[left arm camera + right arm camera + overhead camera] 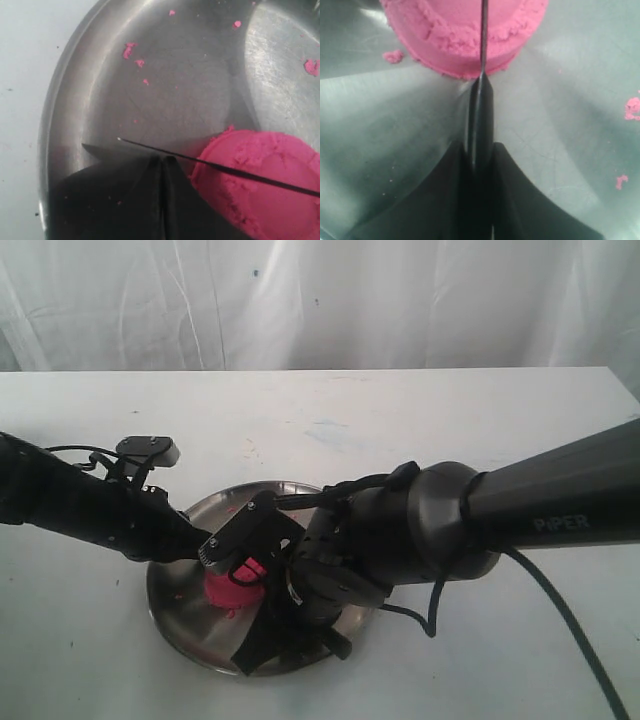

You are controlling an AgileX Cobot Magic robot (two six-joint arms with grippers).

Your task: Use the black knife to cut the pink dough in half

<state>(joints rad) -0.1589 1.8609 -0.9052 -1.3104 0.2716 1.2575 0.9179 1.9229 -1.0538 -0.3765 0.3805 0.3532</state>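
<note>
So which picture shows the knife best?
The right wrist view: the knife runs from the jaws onto the pink dough. The left wrist view shows only its thin blade crossing the dough. In the exterior view the right arm hides it.

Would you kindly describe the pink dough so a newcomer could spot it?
On the white table sits a round steel plate. In it, beneath the black knife, is the pink dough: one solid mound, far bigger than the scattered pink crumbs.
</note>
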